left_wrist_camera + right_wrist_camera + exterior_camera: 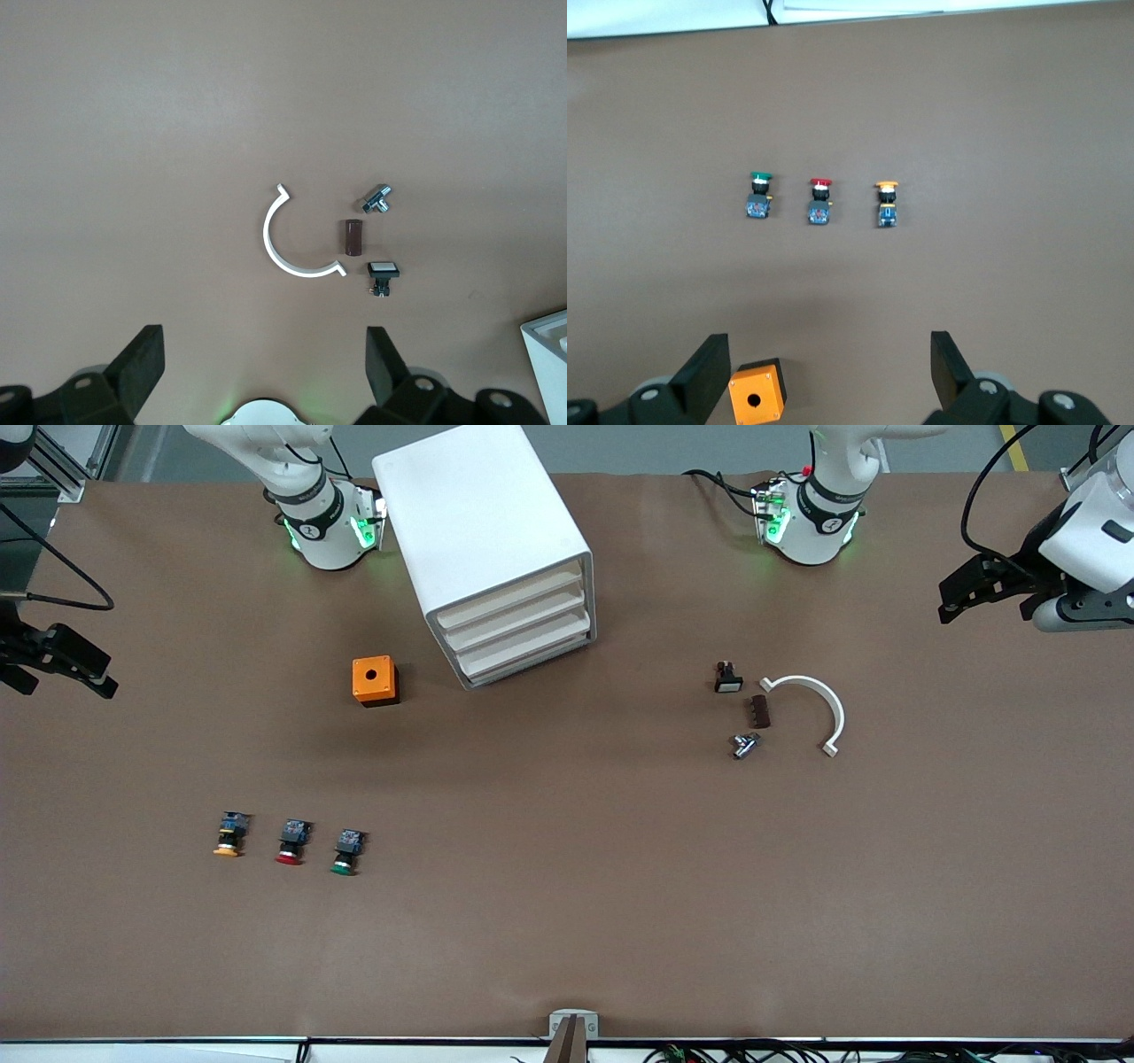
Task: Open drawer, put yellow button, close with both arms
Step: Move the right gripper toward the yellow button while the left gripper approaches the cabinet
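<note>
Both black two-finger grippers hang in the air with fingers spread, holding nothing: the right gripper (66,664) at the right arm's end of the table, the left gripper (988,593) at the left arm's end. Landmark: the white boxy three-drawer cabinet (483,522). Nearest the front camera, well apart from it, lies the small yellow-capped push button (229,836), in a row with the red-capped button (291,842) and green-capped button (347,852). Farther, just beside the cabinet, sits an orange box with a round hole (375,680). The cabinet's highest white plastic drawer (514,594) is shut
</note>
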